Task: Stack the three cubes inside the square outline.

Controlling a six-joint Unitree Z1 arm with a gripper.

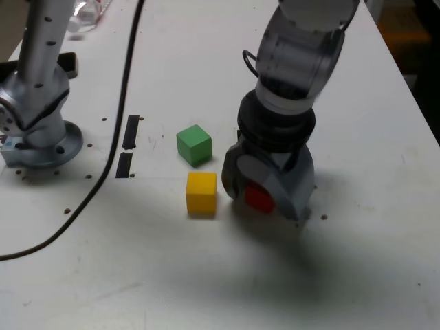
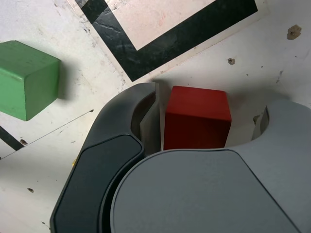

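Cube (image 2: 197,116), red, squared between open fingers (image 2: 114,114)

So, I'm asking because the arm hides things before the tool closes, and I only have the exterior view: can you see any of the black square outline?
Observer: Yes, the wrist view shows one corner of the square outline near the tool.

Operator: Does the red cube overlap it?

Observer: No, a strip of white tabletop separates the red cube from the black border.

Operator: And is the cube gripped?

Observer: No, the tool is open: there's a clear gap between the cube and the lighter finger, while the darker finger sits much closer to it.
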